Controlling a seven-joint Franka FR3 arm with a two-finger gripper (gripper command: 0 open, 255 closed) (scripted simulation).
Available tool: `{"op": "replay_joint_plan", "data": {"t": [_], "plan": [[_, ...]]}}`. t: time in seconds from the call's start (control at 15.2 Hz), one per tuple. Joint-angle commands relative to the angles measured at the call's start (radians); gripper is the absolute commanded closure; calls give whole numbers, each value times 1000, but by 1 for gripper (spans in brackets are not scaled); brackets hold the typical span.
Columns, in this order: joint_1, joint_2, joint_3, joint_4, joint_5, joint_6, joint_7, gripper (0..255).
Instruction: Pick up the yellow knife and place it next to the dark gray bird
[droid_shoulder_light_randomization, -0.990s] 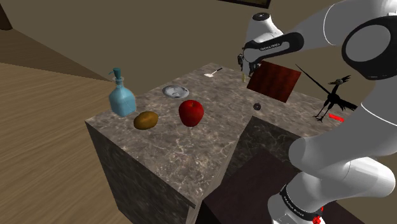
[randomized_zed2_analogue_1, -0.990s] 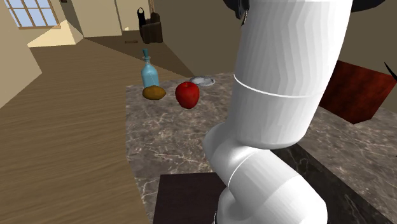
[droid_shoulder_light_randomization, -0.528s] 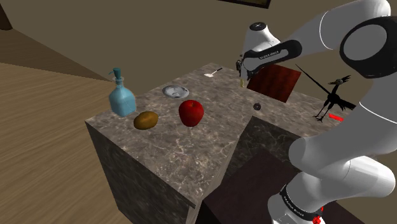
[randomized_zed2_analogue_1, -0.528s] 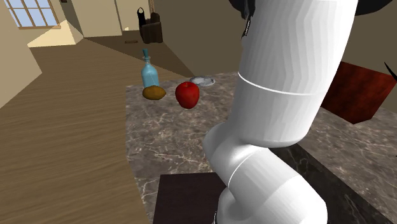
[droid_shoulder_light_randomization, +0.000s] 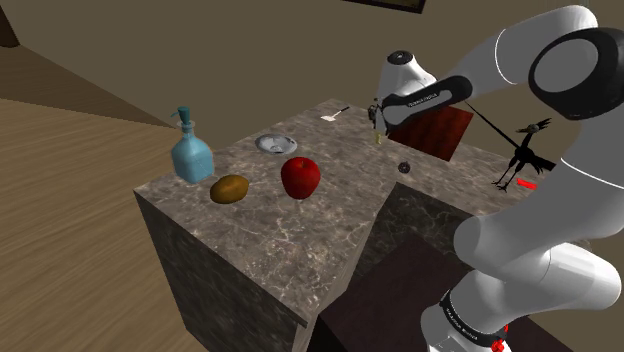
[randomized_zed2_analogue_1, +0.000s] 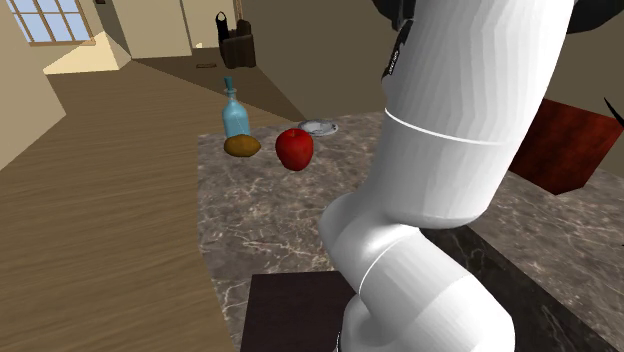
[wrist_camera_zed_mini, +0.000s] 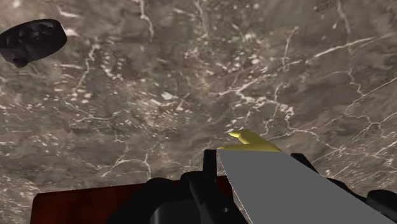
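Where hand hangs over marble counter, it grips yellow knife tight, grey blade showing.

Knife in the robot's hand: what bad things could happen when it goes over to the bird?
1. The knife hangs from the gripper close over the counter, so its tip might scrape the stone.
2. In the shoulder view the dark red board sits between the gripper and the bird. A low pass could clip it.
3. The bird stands on thin legs, so a bump while setting the knife down might tip it over.
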Motion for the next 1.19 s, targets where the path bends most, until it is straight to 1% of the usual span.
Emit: {"op": "replay_joint_plan", "data": {"t": [0.0,0.92,0.99,1.12], "plan": [[4,19,-5,-8,-34,14,31,255],[54,153,-70,-32,-277,88,242,255],[58,162,-75,-31,-292,92,255,255],[59,162,-75,-31,-292,92,255,255]]}}
